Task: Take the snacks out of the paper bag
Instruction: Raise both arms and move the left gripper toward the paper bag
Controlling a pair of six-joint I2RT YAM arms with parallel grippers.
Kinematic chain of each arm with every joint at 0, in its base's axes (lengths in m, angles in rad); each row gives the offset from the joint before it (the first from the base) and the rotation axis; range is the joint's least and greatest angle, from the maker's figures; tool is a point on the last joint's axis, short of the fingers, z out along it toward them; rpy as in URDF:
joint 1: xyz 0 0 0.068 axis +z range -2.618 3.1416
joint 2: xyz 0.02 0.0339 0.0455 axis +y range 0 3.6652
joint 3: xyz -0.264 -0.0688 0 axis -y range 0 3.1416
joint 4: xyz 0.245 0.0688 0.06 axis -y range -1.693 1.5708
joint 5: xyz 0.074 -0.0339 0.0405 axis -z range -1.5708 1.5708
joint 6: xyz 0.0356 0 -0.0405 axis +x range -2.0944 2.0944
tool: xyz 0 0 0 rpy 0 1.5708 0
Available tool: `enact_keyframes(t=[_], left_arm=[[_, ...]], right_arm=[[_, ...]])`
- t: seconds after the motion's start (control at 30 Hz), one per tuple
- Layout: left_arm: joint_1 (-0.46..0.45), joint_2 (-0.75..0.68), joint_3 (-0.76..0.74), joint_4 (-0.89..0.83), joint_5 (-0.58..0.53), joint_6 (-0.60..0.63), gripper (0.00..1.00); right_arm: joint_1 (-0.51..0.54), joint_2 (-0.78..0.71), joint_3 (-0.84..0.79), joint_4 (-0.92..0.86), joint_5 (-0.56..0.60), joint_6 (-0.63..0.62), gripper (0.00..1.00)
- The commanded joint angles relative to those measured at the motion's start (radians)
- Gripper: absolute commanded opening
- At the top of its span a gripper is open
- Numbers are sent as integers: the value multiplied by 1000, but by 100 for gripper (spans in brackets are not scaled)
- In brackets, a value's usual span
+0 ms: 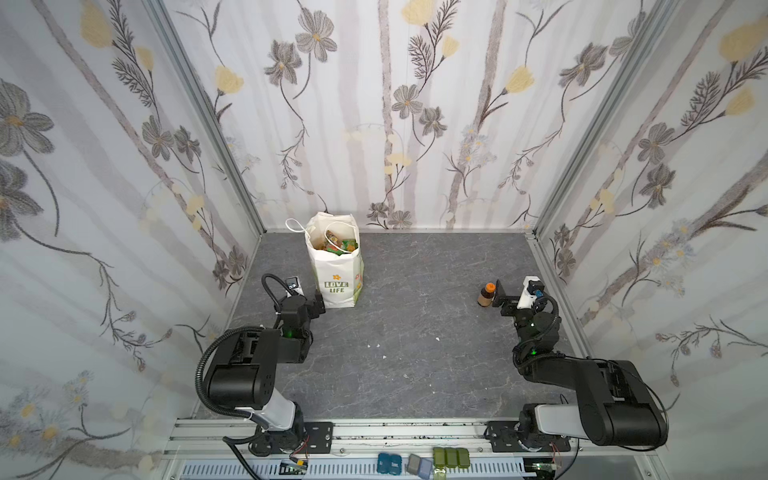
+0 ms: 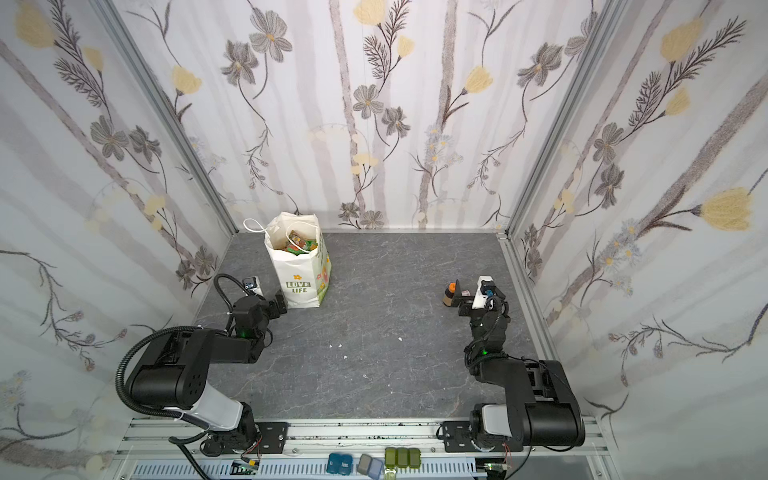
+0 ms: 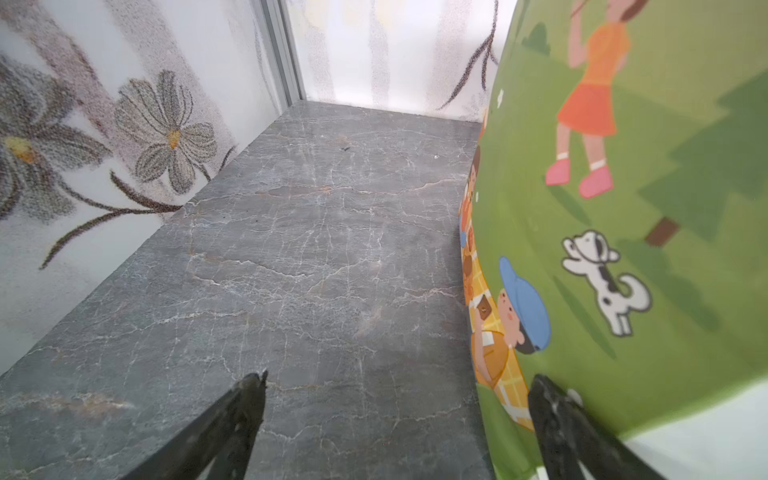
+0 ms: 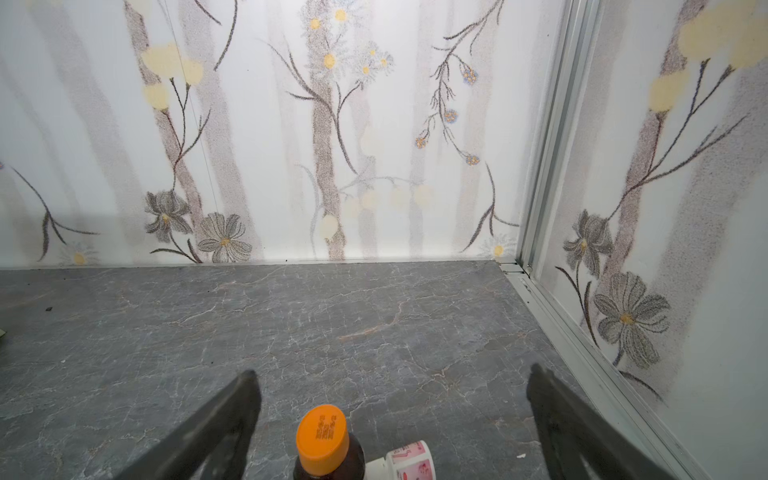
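Left gripper: jaws wide, empty, low on the table. The paper bag is just beside it, with one finger right against the printed side. Can't tell if it's actually touching. My read: it's parked there to brace the bag, not to pick.

The bag stands upright, mouth up and well above this gripper, so any grab has to come in over the top. Every one of the snacks I can see is inside, heaped near the mouth. Green and orange packets show; the rest are hidden. None on the table, so the task looks unstarted.

Right gripper: also wide, holding nothing. A brown bottle stands below its raised fingers, ungripped. It's not a snack, so leave it. The bag is well apart from this one.
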Motion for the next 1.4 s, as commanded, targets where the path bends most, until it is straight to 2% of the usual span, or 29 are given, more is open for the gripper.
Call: enact_keyframes(t=[0.0,0.47,0.6,0.67,0.77,0.83,0.9,0.97,1.03,1.07,1.2,1.27,1.37], left_arm=[[1,1,3,29,2,-7,100],[2,2,4,28,2,-8,100],[0,0,-1,31,-3,-8,100],[0,-1,-23,75,-18,-13,100],[0,-14,-109,232,-61,-29,100],[-1,-32,-158,315,-39,-19,100],[-36,-56,-189,366,-109,8,100],[-89,-146,-215,351,-231,34,100],[-122,-280,-216,256,-301,45,100],[-127,-377,-204,157,-317,5,100],[-127,-724,-51,-384,-279,-163,100],[-130,-837,37,-566,-263,-262,100],[-130,-901,211,-795,-185,-402,100]], right_arm=[[1,3,4,9,-1,-11,100],[-3,1,2,10,-6,-8,100],[-1,-12,2,2,-86,-37,100],[-1,-57,0,-25,-79,-34,100],[5,-222,24,-233,17,15,100],[6,-354,83,-469,48,109,100],[8,-465,165,-682,34,222,100],[10,-542,249,-869,-29,340,100],[16,-583,325,-993,-123,394,99],[27,-594,366,-1048,-160,411,99],[111,-595,522,-1219,-237,415,98],[171,-577,619,-1301,-249,406,97],[270,-529,738,-1410,-274,384,96]])
